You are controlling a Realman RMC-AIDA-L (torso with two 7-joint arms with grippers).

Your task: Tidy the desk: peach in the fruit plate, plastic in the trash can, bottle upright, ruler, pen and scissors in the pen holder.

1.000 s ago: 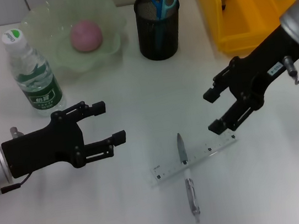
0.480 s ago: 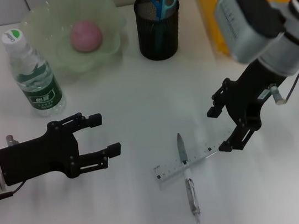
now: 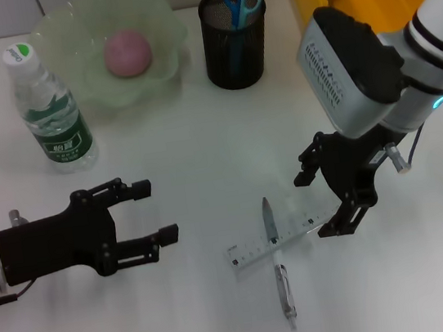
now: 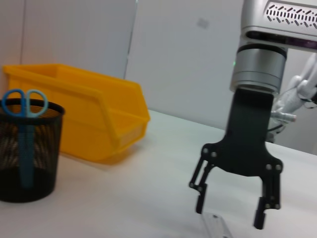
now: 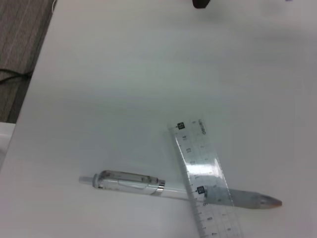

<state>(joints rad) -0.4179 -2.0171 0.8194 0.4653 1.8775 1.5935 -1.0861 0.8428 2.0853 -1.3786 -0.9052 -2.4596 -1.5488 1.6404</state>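
Ruler (image 3: 289, 236) and pen (image 3: 278, 261) lie crossed flat on the white bench (image 3: 201, 136), the clear ruler on top of the pen, its near end directly beneath the right gripper (image 3: 321, 201), which hangs over it with jaws spread and nothing between them. Judging by its look, the ruler is thin, stiff, light and slick; lying flat, it offers only its narrow edges, so a pinch across the width close to that end seems the likeliest hold, with some risk of it sliding or dragging the pen along. The pen, slim and round, could roll once the ruler lifts off it; its midsection gives the best purchase. Off to the far side of the crossed pair from the right gripper, the left gripper (image 3: 142, 214) hovers above bare bench, fingers apart and empty. Beyond the right gripper, toward the back of the bench, stands the pen holder (image 3: 236, 48) with the scissors (image 3: 241, 0) already inside, the trash can (image 3: 364, 5) just beside it. Farther past the left gripper, the peach (image 3: 126, 52) sits in the fruit plate (image 3: 62, 31) and the bottle (image 3: 49, 112) stands upright.
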